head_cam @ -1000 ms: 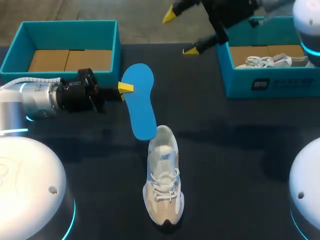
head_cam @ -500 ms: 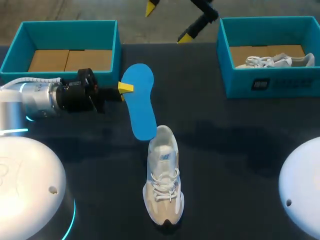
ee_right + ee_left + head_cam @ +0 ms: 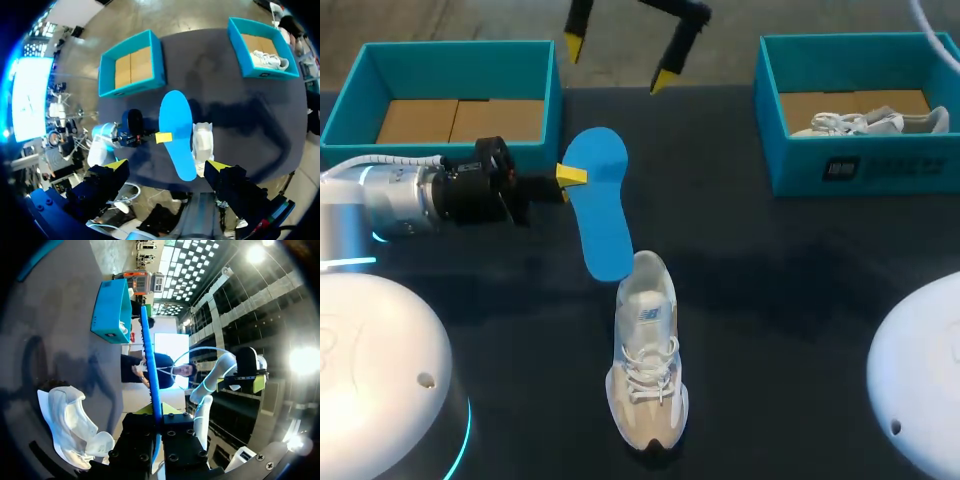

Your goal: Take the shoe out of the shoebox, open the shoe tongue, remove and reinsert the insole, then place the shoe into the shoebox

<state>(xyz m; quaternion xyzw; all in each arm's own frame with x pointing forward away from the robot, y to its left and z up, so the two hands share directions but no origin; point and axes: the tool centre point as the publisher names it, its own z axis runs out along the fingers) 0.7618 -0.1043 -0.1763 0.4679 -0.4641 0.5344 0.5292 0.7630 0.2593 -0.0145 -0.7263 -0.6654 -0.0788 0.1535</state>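
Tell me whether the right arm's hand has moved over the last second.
Yes. The right hand has swung away from the occupied teal shoebox, leftward along the table's far edge, toward the empty teal shoebox.

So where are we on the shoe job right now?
Done: the white lace-up sneaker stands on the dark table, out of its box, and the blue foam insole is out. In hand: the left gripper is shut on the insole's edge; the right gripper hangs open above. Left: reinsert the insole, then box the sneaker in the empty teal shoebox.
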